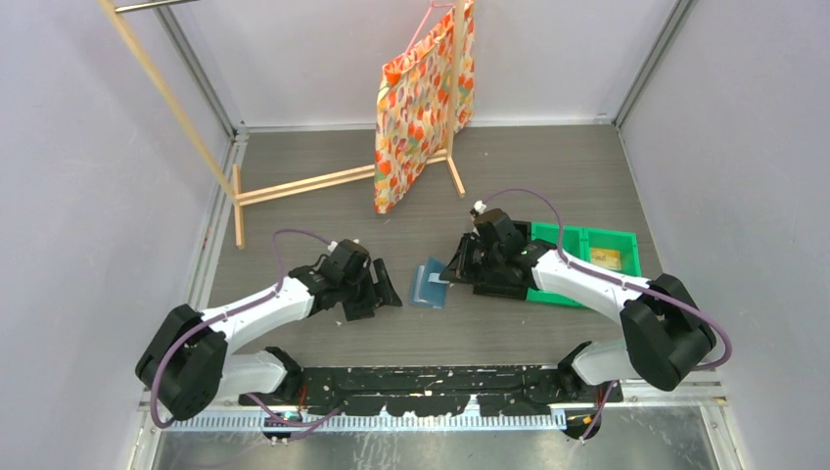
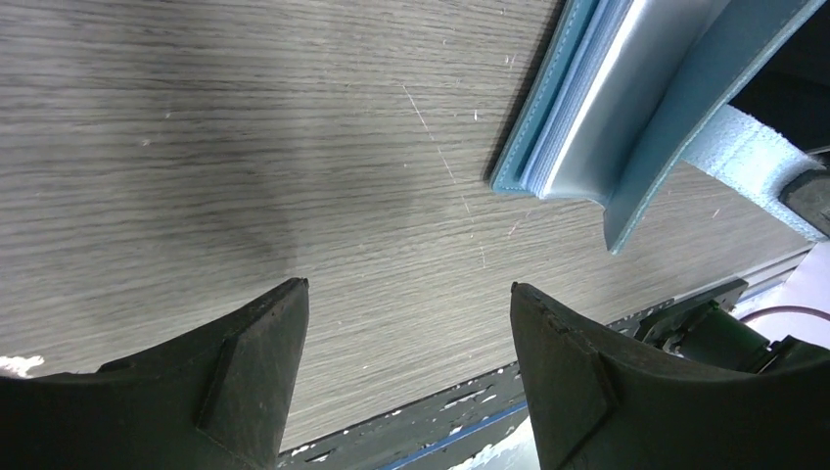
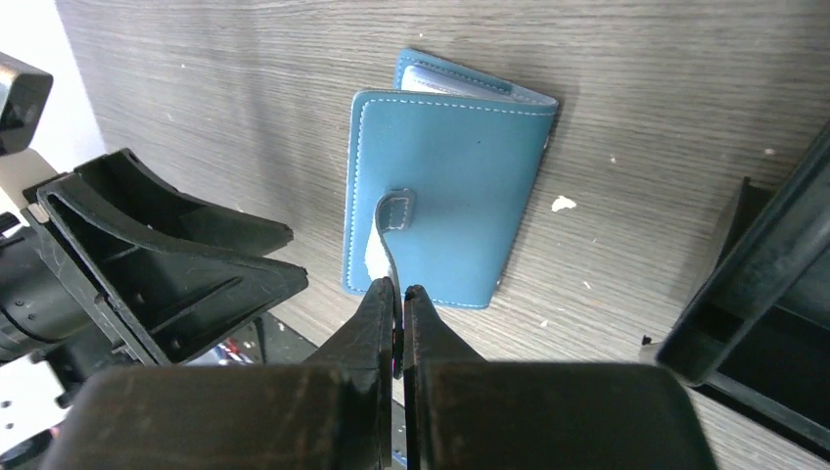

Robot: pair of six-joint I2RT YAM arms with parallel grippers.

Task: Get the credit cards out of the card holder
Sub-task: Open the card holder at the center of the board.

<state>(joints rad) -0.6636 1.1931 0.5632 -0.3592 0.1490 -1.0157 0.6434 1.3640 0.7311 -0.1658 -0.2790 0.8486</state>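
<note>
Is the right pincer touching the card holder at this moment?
Touching. The right wrist view shows the right pincer shut on the strap of the card holder; the strap runs up into the pinch.

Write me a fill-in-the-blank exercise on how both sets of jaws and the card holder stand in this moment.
1. The right jaws are ____ on the strap tab of the card holder.
2. The left jaws stand ____, holding nothing.
3. The card holder lies on the table ____ the two sets of jaws.
4. The bin beside the right arm is ____ in colour.

Missing words: shut; open; between; green.
</note>
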